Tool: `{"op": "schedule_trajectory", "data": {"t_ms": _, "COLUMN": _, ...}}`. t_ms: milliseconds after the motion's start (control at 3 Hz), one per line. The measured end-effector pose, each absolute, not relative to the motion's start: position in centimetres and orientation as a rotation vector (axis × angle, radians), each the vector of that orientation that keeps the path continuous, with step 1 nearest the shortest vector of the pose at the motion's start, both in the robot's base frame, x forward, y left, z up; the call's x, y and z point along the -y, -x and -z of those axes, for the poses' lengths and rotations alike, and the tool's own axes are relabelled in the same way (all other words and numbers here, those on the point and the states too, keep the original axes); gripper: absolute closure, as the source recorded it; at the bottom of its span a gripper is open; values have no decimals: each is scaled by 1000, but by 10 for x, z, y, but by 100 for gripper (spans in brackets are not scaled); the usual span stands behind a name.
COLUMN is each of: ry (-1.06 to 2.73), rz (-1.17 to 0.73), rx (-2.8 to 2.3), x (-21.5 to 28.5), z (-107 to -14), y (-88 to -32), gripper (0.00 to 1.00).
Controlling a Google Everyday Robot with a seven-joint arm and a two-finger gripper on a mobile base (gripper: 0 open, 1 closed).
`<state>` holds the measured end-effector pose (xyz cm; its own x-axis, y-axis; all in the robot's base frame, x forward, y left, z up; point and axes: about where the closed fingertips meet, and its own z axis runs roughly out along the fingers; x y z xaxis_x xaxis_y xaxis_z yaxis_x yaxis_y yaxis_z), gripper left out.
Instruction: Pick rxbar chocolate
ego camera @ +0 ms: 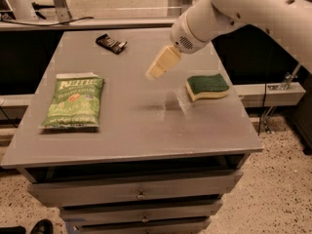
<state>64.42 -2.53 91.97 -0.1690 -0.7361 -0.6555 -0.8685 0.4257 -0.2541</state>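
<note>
The rxbar chocolate [111, 43] is a small flat black shiny wrapper lying near the far left edge of the grey table [131, 130]. My gripper [155, 72] hangs above the middle of the table on the white arm that reaches in from the upper right. It is to the right of the bar and nearer to me, well apart from it, and it holds nothing that I can see.
A green chip bag [73, 102] lies flat on the table's left side. A green-and-yellow sponge [207, 87] sits at the right, just right of the gripper. Drawers run below the table's front edge. A rail and dark gaps lie behind the table.
</note>
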Motion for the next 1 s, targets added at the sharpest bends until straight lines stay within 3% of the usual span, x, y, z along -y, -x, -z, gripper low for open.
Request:
{"op": "schedule_trajectory", "data": {"t_ms": 333, "ry": 1296, "rz": -242, "rx": -1910, "x": 17, "z": -921, "y": -661, "gripper": 0}}
{"op": "schedule_trajectory", "data": {"t_ms": 1000, "ry": 1111, "rz": -382, "rx": -1762, "x": -28, "z": -911, "y": -764, "gripper": 0}}
